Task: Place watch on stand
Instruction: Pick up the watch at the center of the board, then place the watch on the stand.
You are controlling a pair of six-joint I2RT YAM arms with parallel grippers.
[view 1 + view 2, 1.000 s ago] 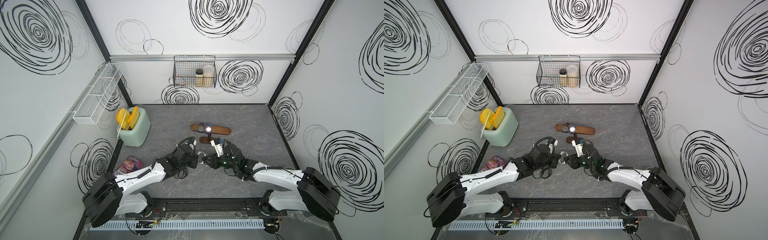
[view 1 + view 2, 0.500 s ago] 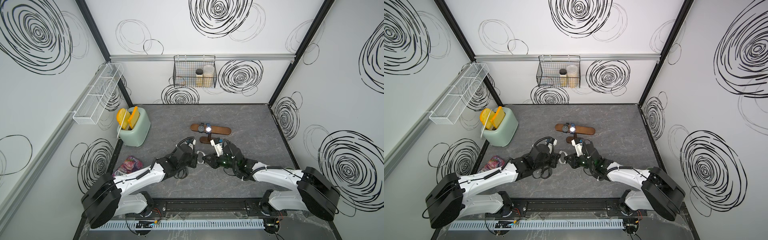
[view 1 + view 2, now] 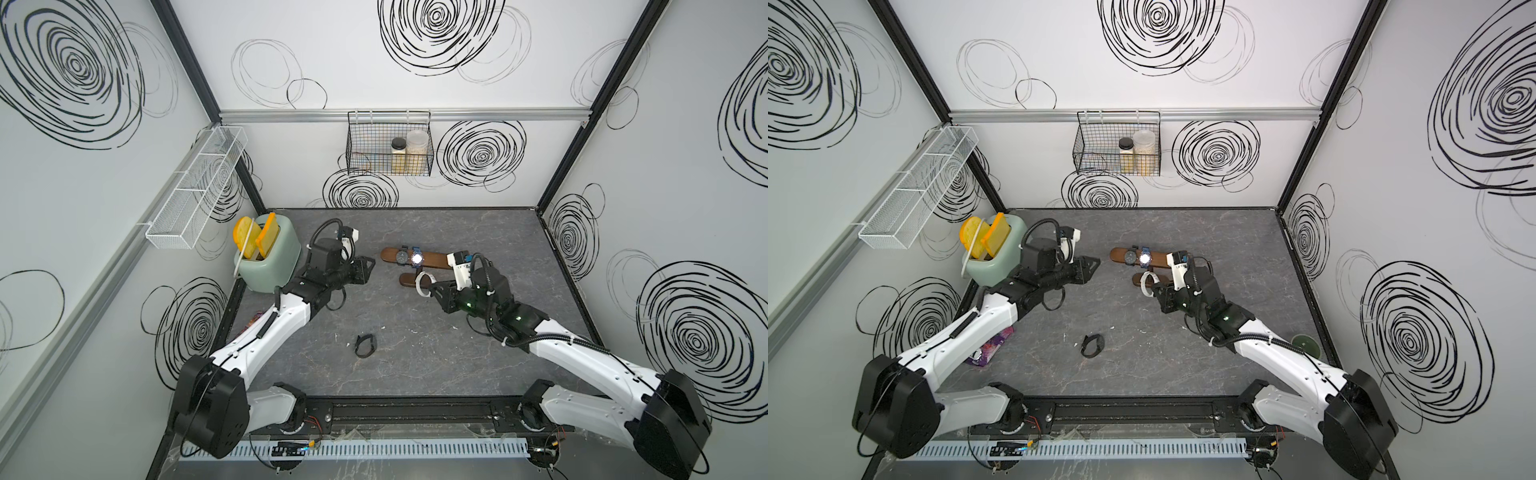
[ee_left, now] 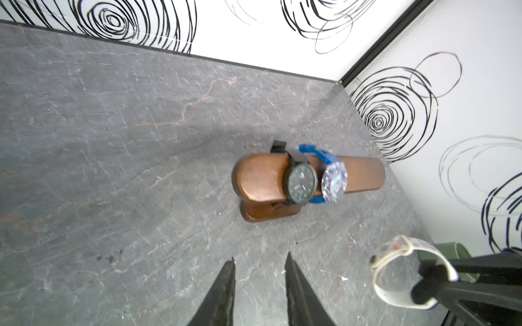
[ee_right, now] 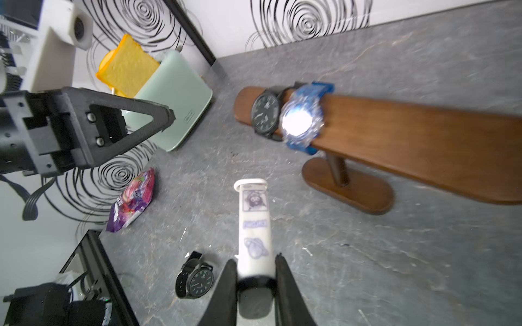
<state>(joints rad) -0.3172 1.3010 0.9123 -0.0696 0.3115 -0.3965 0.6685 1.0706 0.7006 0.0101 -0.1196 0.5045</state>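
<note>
The grey stone-patterned table (image 3: 415, 374) is carrying everything. A mint-green toaster (image 3: 272, 259) is standing at its far left corner, with yellow bread slices sticking out. The stand (image 5: 409, 132) is standing upright toward the back, near the middle. The left gripper (image 4: 260, 259) is hovering to the left of the stand, its jaws spread with nothing between them. The right gripper (image 5: 255, 262) is pinching the white watch (image 5: 254, 220) by its band, holding it above the table near the stand's base. A purple snack packet (image 5: 132, 200) is lying by the left edge. A black watch (image 4: 302, 183) and a blue watch (image 4: 334, 180) are sitting side by side on the stand's bar, and a second black watch (image 5: 197, 282) is lying loose on the table, well apart from the stand.
</note>
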